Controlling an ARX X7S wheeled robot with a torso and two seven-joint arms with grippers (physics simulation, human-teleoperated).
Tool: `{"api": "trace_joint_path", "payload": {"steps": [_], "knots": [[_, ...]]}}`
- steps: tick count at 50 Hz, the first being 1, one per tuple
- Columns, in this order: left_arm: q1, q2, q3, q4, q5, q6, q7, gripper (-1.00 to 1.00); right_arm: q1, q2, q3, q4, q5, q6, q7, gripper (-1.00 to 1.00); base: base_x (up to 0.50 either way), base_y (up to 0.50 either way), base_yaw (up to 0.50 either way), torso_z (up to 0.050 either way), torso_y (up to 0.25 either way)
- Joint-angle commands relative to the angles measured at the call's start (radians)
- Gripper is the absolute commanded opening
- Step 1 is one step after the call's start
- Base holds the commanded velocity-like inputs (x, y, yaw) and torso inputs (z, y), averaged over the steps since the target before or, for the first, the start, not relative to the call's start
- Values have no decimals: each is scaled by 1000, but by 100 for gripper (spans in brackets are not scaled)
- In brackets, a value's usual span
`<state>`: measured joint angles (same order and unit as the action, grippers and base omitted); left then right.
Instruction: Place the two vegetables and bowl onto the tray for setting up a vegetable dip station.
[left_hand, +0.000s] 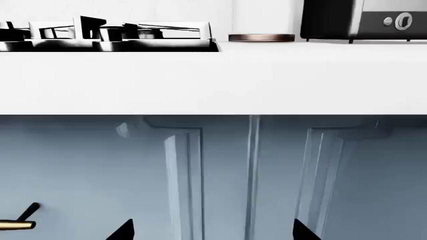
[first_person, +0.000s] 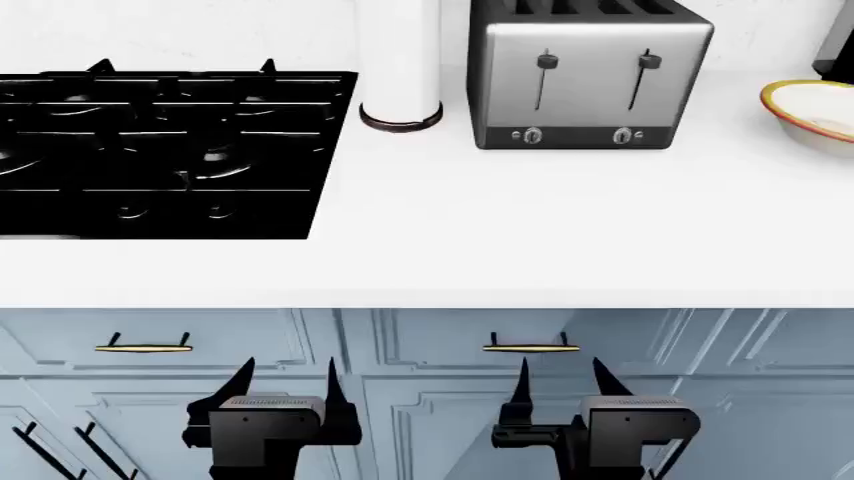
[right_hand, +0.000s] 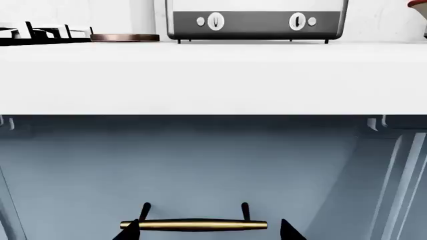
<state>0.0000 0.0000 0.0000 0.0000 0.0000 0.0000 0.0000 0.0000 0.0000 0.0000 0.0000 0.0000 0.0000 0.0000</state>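
Both arms are hanging below the worktop (first_person: 534, 230) edge with fingers spread and empty. The bowl (first_person: 817, 108) is sitting at the far right, nearer the right gripper (first_person: 558, 385) than the left gripper (first_person: 286, 385); vegetables and tray are lying out of view.

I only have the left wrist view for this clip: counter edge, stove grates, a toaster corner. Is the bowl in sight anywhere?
Observer: Yes. In the head view the bowl sits on the counter, right of the toaster, and is partly cut off by the frame edge.
Operator: Where is the right tool?
Observer: The right tool is below the counter edge, open and empty, in front of a brass handle on the cabinets.
Operator: And the left tool, seen from outside?
Observer: The left tool is at the same low height, open, holding nothing.
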Motion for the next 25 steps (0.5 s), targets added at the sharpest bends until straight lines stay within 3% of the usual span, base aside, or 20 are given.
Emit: {"api": "trace_joint_path", "payload": {"steps": [1, 7, 13, 15, 18, 22, 25], "knots": [[-7, -15, 16, -13, -17, 7, -20, 100, -6, 17, -23, -5, 13, 1, 15, 100, 0, 0, 0, 0, 0], [-8, -39, 44, 6, -27, -15, -48, 100, -1, 43, -47, -41, 37, 34, 21, 100, 0, 0, 0, 0, 0], [2, -63, 77, 153, 38, -139, -97, 100, 8, 47, -67, -69, 40, 48, 45, 100, 0, 0, 0, 0, 0], [-30, -43, 60, 268, 47, -291, -132, 100, 8, 50, -75, -136, 40, 120, 56, 100, 0, 0, 0, 0, 0], [-75, -41, 126, 452, 96, -539, -116, 100, 33, 57, -105, -232, 42, 261, 54, 100, 0, 0, 0, 0, 0], [-245, -36, 196, 678, 153, -893, -101, 100, 100, 42, -72, -447, 78, 557, 118, 100, 0, 0, 0, 0, 0], [-397, -9, 167, 822, 111, -1174, -92, 100, 184, 50, -57, -619, 98, 787, 144, 100, 0, 0, 0, 0, 0]]}}
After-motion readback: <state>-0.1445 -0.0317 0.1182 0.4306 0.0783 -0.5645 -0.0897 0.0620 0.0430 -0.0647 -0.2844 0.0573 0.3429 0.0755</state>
